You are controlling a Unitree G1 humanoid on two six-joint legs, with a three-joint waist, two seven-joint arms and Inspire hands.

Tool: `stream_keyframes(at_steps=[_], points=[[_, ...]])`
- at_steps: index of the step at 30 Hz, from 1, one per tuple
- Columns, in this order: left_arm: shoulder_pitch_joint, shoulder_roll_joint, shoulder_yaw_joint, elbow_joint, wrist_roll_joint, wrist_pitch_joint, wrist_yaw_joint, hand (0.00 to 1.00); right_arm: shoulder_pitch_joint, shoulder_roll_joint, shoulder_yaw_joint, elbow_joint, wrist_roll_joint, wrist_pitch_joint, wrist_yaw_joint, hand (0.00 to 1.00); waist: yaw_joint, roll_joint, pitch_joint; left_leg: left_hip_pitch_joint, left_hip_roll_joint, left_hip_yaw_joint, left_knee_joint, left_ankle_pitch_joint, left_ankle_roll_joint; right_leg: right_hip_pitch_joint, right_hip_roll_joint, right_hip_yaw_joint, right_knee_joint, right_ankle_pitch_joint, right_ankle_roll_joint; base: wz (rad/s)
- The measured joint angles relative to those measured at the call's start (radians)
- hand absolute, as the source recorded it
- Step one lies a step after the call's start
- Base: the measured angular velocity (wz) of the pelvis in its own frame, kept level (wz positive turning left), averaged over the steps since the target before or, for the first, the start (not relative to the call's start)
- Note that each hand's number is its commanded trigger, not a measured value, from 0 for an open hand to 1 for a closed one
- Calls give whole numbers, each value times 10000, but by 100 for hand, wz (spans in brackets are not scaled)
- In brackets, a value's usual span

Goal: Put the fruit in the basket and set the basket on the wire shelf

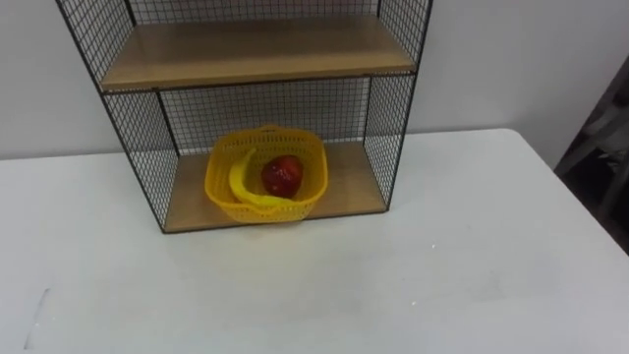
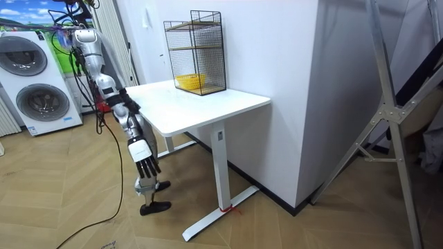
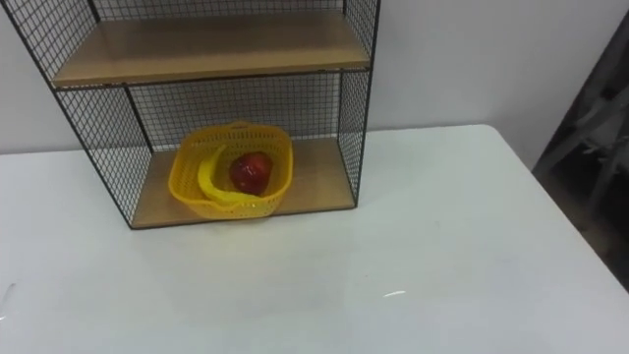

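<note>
The yellow basket stands on the bottom board of the black wire shelf, towards its left half. Inside the basket lie a yellow banana and a red apple, side by side. In the room view the shelf sits at the far side of the white table, and I stand upright at the table's edge on the room view's left. My right hand hangs low beside my leg, well below the tabletop, fingers straight and holding nothing.
An upper wooden board of the shelf lies bare. The white tabletop spreads wide in front of the shelf, and its right edge drops off. Washing machines stand behind me, and a metal stand is on the room view's right.
</note>
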Motion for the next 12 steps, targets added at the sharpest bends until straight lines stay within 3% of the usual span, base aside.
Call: stream_keyframes(at_steps=[7,12], points=[[-41,-29,-608,9,764,146,-147,0,-18,69,893,-49,-371,204,979,0,8,-4,0,7,2,3,4,-5,7,1,2,29,17,-6,-1,0],[-23,-36,-943,8,1037,542,-443,0,-16,113,1065,-74,-925,403,1525,0,10,15,0,4,4,3,5,-5,8,1,2,29,18,-6,-2,0]])
